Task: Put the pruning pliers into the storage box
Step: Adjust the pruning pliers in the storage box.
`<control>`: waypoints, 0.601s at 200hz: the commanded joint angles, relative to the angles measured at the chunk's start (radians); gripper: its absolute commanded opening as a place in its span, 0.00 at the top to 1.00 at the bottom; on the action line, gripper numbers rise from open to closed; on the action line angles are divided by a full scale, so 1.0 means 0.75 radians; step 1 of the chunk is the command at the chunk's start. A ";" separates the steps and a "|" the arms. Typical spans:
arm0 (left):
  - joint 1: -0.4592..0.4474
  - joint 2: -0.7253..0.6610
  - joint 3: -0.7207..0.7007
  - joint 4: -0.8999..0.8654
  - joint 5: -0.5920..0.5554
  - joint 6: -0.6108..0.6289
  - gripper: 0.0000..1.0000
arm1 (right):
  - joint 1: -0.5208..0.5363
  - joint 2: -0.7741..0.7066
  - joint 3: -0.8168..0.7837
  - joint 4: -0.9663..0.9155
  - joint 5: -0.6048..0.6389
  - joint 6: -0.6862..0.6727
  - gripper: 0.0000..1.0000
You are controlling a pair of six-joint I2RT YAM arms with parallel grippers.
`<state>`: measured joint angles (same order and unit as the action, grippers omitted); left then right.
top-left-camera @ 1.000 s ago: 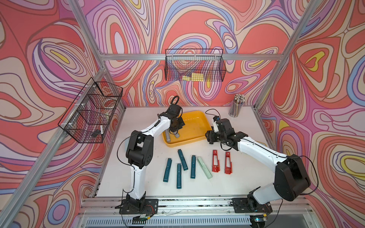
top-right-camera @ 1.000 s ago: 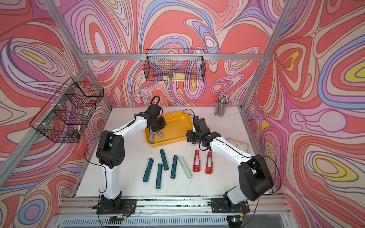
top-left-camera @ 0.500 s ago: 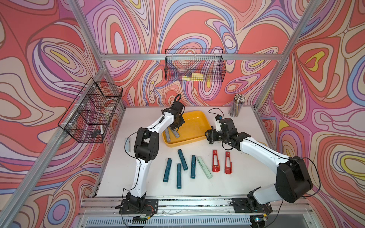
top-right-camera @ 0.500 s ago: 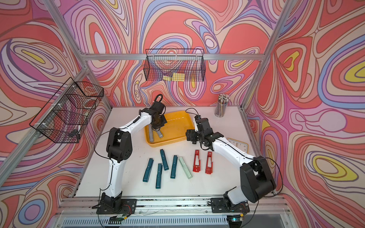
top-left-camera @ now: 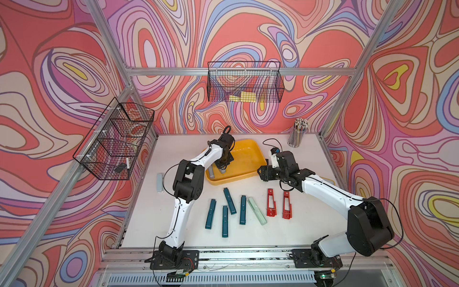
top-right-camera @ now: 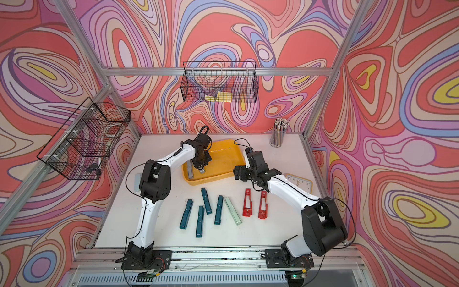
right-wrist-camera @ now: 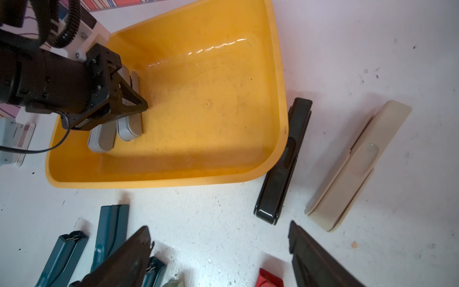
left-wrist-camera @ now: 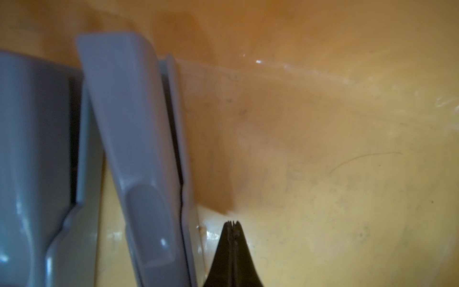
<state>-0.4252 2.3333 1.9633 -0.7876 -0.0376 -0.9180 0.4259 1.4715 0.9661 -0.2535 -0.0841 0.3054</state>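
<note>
- along the front part of the table [top-left-camera: 310, 223] lie four teal pliers [top-left-camera: 243, 210], the mint pliers [top-left-camera: 257, 211] and two red pliers [top-left-camera: 271, 202], all outside the box and roughly pointing front to back.
- just beyond the red pair hangs the right gripper [right-wrist-camera: 218, 227], jaws spread wide and empty, low over the table near the front right corner of the storage box [right-wrist-camera: 280, 99].
- ahead of those fingertips lie the black pliers [right-wrist-camera: 283, 161], along the box's right rim and close enough that i cannot tell whether they touch it. their long axis runs away from the gripper, crosswise to the line between the two fingers, which suits a straight pinch across the width.
- the beige pliers [right-wrist-camera: 355, 166] lie just beyond the black ones, further from the box (both are hidden under the arm in both top views).
- the right arm is clearly the nearer one for either of them.
- further back, inside the box near its left wall, two grey pliers [right-wrist-camera: 129, 129] lie side by side.
- the left gripper [left-wrist-camera: 232, 223] is beside them, jaws pressed together on nothing.
</note>
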 commanded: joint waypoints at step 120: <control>-0.007 -0.022 -0.074 -0.111 -0.149 -0.010 1.00 | -0.007 0.028 -0.018 0.029 -0.046 0.014 0.10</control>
<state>-0.4259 2.3333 1.9305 -0.8162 -0.0982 -0.9245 0.4259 1.4750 0.9524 -0.2436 -0.1059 0.3088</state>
